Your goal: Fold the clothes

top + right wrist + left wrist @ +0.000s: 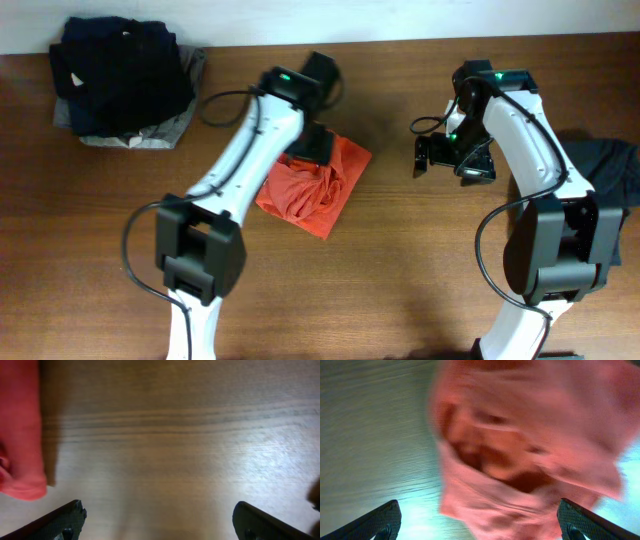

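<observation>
An orange-red garment (312,185) lies crumpled and partly folded on the wooden table near the middle. My left gripper (312,148) hovers over its far edge, open and empty; the left wrist view shows the cloth (530,445) blurred between and beyond the spread fingers (480,527). My right gripper (452,158) is open and empty above bare wood to the right of the garment. The right wrist view shows its spread fingers (160,525) over the table, with the garment's edge (20,430) at the far left.
A stack of dark folded clothes (122,70) on a grey piece sits at the back left corner. A dark grey garment (610,170) lies at the right edge, beside the right arm's base. The table's far edge meets a white wall.
</observation>
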### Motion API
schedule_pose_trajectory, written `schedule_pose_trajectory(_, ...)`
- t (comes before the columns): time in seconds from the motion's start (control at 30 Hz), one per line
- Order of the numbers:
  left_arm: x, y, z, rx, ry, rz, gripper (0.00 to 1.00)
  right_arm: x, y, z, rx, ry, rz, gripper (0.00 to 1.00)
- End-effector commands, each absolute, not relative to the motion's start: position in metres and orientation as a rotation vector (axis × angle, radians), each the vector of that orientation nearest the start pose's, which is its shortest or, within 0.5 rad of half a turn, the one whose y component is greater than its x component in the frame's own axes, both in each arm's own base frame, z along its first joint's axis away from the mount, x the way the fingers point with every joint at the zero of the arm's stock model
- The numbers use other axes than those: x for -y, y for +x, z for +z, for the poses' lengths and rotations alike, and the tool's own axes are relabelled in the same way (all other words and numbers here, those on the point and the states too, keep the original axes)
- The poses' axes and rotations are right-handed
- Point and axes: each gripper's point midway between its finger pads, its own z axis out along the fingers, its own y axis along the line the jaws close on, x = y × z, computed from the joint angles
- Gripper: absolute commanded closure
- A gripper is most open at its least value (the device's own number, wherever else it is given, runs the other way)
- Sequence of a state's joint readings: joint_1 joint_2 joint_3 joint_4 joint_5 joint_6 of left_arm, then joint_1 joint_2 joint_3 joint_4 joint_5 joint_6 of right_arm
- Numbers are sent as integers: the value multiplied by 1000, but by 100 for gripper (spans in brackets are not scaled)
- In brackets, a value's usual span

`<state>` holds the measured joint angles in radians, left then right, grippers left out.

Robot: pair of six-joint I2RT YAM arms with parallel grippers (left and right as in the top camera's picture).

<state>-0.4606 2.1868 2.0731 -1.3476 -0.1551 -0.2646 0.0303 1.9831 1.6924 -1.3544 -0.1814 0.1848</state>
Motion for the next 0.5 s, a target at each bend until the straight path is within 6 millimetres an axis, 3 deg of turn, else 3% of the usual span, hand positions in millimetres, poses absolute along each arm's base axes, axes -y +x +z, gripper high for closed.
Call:
schedule_pose_trajectory(0.0, 125, 434, 122, -2981, 2, 157, 1, -57, 367, 112, -3156, 237, 375, 1)
schedule_pose_trajectory(0.1, 103, 437, 119, -3028, -128, 9, 1, -71, 372, 111, -3135, 174, 377, 1)
schedule_pose_trajectory(0.13, 99, 434, 118, -3070, -170, -151, 1, -80, 375, 111, -3120, 132, 379, 1)
schedule_pose_trajectory(0.23, 106, 425, 117, -3111, -49, -348, 3, -94, 382, 111, -3083, 70, 385, 1)
schedule_pose_trajectory(0.47, 115, 394, 100, -3225, 111, -348, 3, -126, 405, 119, -2969, 26, 512, 1)
